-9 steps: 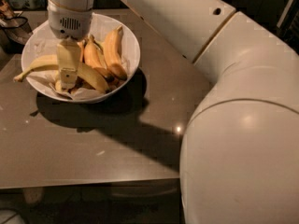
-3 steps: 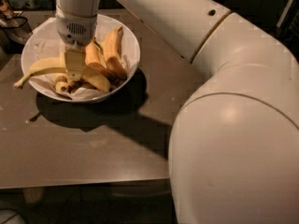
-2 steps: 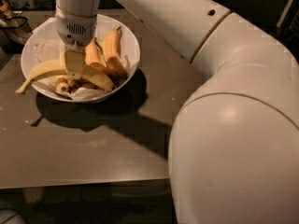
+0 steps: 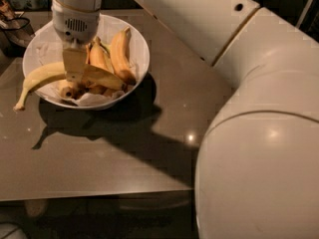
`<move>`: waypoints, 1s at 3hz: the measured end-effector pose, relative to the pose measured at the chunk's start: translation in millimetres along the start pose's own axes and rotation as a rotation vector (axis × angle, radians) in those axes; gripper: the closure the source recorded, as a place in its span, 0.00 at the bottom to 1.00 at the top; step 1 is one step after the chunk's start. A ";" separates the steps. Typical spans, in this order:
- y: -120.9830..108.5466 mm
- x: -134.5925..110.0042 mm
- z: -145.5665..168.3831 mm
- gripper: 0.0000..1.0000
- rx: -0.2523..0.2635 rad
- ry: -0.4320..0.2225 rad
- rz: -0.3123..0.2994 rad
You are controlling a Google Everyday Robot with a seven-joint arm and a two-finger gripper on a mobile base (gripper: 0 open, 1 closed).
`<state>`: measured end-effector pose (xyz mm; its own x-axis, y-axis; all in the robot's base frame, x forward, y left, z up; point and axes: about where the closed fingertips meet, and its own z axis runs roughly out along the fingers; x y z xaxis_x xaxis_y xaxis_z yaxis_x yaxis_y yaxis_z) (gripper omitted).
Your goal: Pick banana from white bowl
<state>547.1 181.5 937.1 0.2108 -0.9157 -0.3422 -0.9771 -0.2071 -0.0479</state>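
Observation:
The white bowl point(image 4: 137, 44) stands at the back left of the table. The long pale yellow banana point(image 4: 42, 76) lies across it, with its thin stem hanging out over the bowl's left rim and tilted down. My gripper point(image 4: 75, 68) comes down from above into the bowl and is shut on the middle of this banana. The banana's right end rests over the shorter orange-yellow bananas point(image 4: 119, 54) bunched in the bowl's right half. Small stubby bananas point(image 4: 67, 89) and crumpled white paper show under the gripper.
The grey-brown table point(image 4: 124, 153) runs forward to its front edge low in the view. My large white arm point(image 4: 259, 148) fills the right side. A dark object point(image 4: 12, 19) sits at the far left behind the bowl.
The long banana has tipped: its stem end has dropped lower over the bowl's left rim while the gripper has closed around its middle, at about the same height as before.

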 end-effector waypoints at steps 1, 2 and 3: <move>15.6 -5.0 -16.2 1.00 0.013 -0.015 -0.017; 31.2 -3.6 -24.6 1.00 0.002 -0.015 -0.023; 79.0 -1.6 -54.3 1.00 -0.031 -0.027 -0.043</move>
<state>471.0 147.9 984.9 0.2516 -0.8961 -0.3656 -0.9658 -0.2571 -0.0346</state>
